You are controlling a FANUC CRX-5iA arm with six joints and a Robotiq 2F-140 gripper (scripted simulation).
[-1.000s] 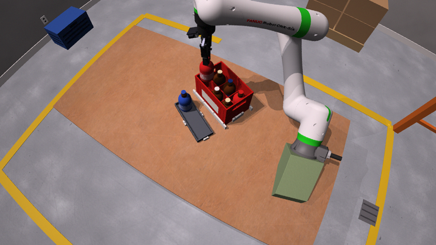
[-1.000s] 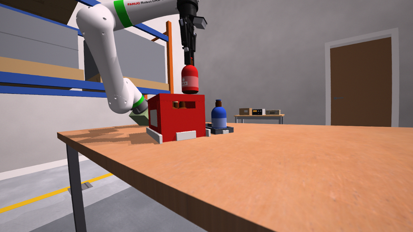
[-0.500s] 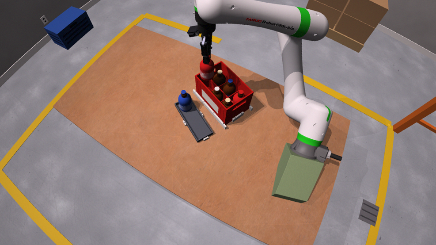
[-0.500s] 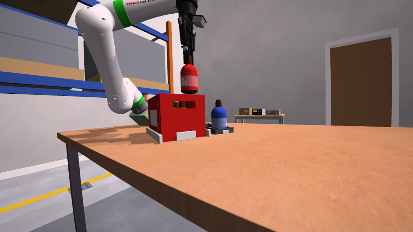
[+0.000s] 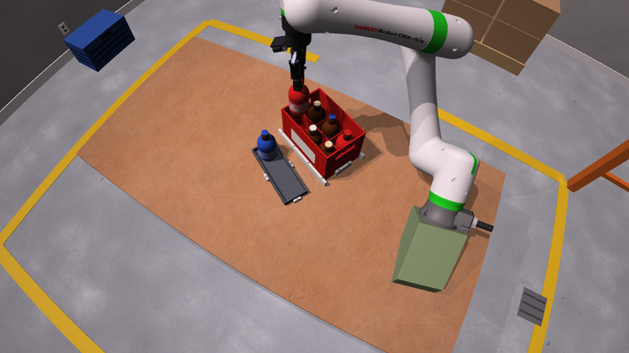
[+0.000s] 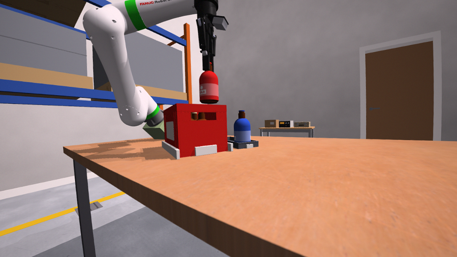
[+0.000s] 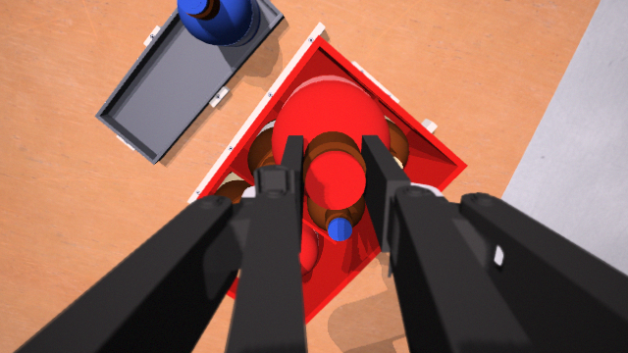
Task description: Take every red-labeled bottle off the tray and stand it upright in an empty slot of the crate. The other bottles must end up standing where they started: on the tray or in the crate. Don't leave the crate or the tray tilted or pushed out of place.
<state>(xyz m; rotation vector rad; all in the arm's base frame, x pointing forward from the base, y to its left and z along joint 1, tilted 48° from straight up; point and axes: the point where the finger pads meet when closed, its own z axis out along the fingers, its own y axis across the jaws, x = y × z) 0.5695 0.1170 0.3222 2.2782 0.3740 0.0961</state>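
Observation:
My gripper (image 7: 332, 160) is shut on the neck of a red-labeled bottle (image 6: 208, 86) and holds it upright, just above the rim of the red crate (image 6: 195, 129). In the overhead view the bottle (image 5: 297, 99) hangs over the crate's (image 5: 322, 134) far left corner slot. In the wrist view the red bottle (image 7: 331, 118) hides that slot. Several bottles stand in the crate: brown ones, one with a blue cap (image 7: 340, 228), and a red-labeled one (image 5: 344, 138). A blue-labeled bottle (image 5: 266, 145) stands at one end of the grey tray (image 5: 280, 174).
The tray lies alongside the crate on the wooden table; the rest of the tray (image 7: 164, 93) holds nothing. White brackets (image 6: 205, 149) sit at the crate's base. The robot's green pedestal (image 5: 428, 250) stands at the table's right side.

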